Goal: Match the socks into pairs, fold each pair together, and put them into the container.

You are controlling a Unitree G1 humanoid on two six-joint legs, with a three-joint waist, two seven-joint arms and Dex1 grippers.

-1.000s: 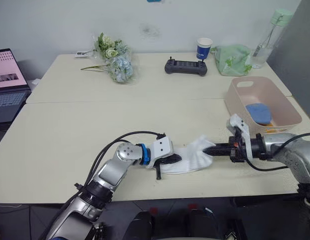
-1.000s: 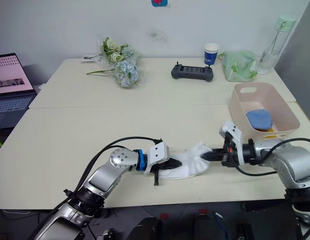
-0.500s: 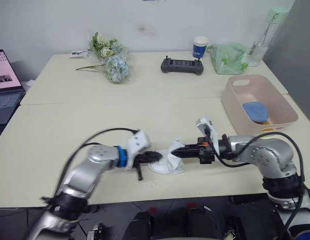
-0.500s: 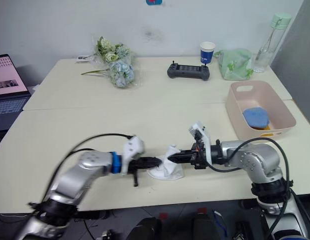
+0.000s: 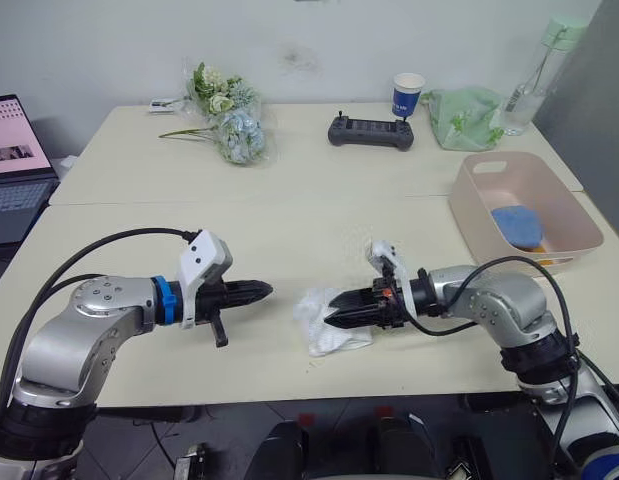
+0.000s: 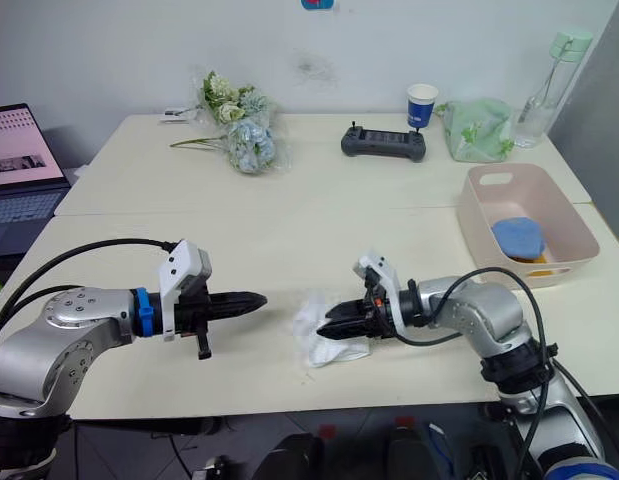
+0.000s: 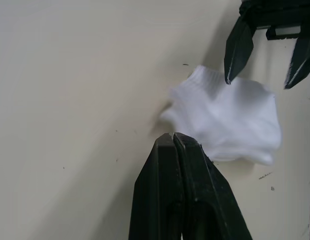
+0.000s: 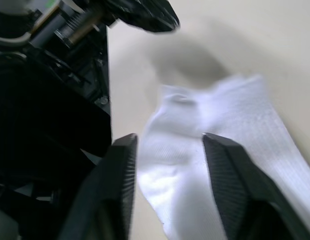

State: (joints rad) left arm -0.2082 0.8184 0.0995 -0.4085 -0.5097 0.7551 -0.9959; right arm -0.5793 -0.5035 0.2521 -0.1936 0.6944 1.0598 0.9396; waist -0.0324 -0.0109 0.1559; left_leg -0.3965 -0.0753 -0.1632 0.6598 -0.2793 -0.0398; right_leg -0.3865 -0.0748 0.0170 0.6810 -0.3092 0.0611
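White socks folded in a rumpled bundle, lying on the cream table near its front edge, between the two grippers. Right gripper over the bundle's right side, fingers spread apart, tips at the knit but not clamped on it. Left gripper off to the left, clear of the bundle, fingers pressed together on nothing. Pink tub at the table's right edge, well apart from the white bundle, holding a folded blue pair with a sliver of yellow at its near wall. Along the far side: flower bunch, black controller, paper cup, green bag, bottle. Laptop at the far left.
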